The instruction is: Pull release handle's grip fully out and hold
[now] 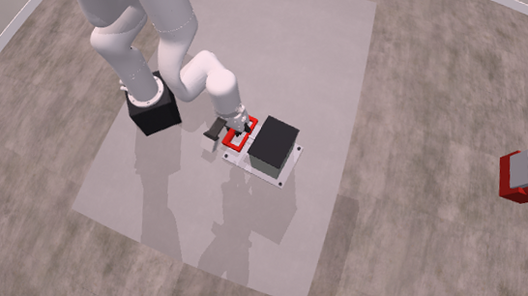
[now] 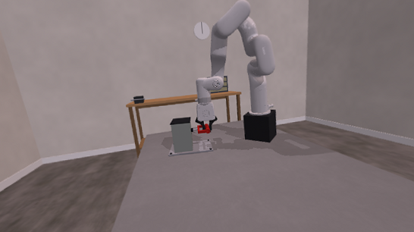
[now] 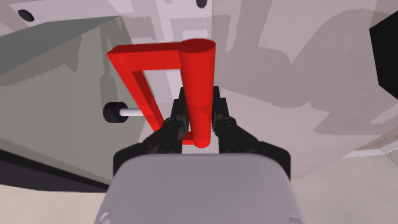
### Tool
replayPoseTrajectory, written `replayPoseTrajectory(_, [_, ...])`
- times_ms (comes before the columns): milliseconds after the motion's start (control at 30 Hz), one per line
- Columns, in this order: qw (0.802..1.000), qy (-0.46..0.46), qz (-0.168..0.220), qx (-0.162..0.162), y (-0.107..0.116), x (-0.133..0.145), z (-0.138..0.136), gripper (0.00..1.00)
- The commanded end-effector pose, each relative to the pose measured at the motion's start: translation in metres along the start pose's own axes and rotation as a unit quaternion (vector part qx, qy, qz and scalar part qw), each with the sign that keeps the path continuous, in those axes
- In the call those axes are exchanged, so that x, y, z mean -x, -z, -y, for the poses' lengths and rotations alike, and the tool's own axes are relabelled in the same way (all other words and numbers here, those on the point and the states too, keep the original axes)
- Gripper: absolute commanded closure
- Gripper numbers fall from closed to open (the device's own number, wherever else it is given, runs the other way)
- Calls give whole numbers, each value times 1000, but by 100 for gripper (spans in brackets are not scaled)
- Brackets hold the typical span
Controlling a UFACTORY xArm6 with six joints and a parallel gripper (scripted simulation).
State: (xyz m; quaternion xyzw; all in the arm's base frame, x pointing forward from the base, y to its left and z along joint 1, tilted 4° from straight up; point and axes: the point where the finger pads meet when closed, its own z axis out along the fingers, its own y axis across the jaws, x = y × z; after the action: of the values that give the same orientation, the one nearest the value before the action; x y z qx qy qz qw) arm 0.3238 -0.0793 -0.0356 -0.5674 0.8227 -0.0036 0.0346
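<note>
Release handle's grip: red, rectangular loop with a round level bar at its front, raised above the bench. Gripper clamped on the bar from above. Thin pale rod with black collar shows between loop and grey housing, near mid-bench
</note>
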Motion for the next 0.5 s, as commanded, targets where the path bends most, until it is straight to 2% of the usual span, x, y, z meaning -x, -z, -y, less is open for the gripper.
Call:
replayPoseTrajectory(0, [1000, 0, 1, 0, 0, 0, -8, 100])
replayPoseTrajectory(467, [1000, 0, 1, 0, 0, 0, -38, 100])
